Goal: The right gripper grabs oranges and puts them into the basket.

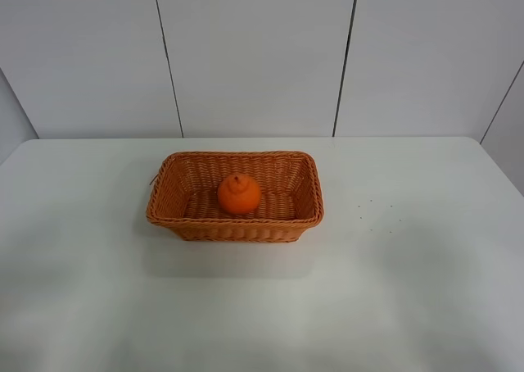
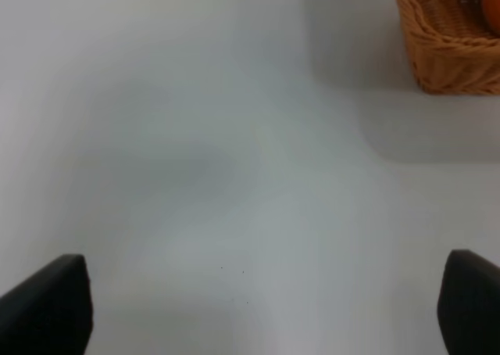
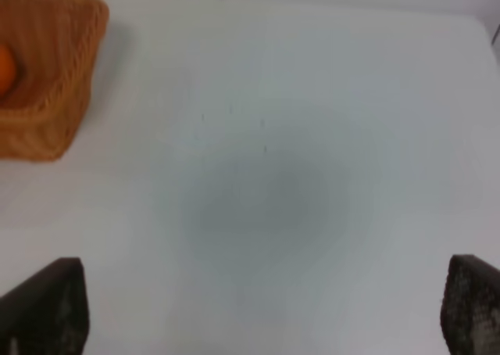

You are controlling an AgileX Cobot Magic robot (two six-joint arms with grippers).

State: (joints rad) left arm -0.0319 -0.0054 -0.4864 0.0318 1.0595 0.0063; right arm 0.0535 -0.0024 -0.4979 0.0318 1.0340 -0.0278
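Note:
The orange (image 1: 239,194) sits inside the woven wicker basket (image 1: 176,216) at the middle of the white table, its bumpy neck up. Neither arm shows in the exterior high view. In the right wrist view my right gripper (image 3: 262,312) is open and empty above bare table, its fingertips (image 3: 47,308) wide apart; the basket (image 3: 58,73) with a sliver of the orange (image 3: 5,69) is off to one side. In the left wrist view my left gripper (image 2: 266,308) is open and empty, with a basket corner (image 2: 445,50) and an edge of the orange (image 2: 492,11) far off.
The white table (image 1: 409,290) ends at a white panelled wall (image 1: 262,52) behind the basket. A few tiny dark specks (image 1: 372,212) lie on the table right of the basket.

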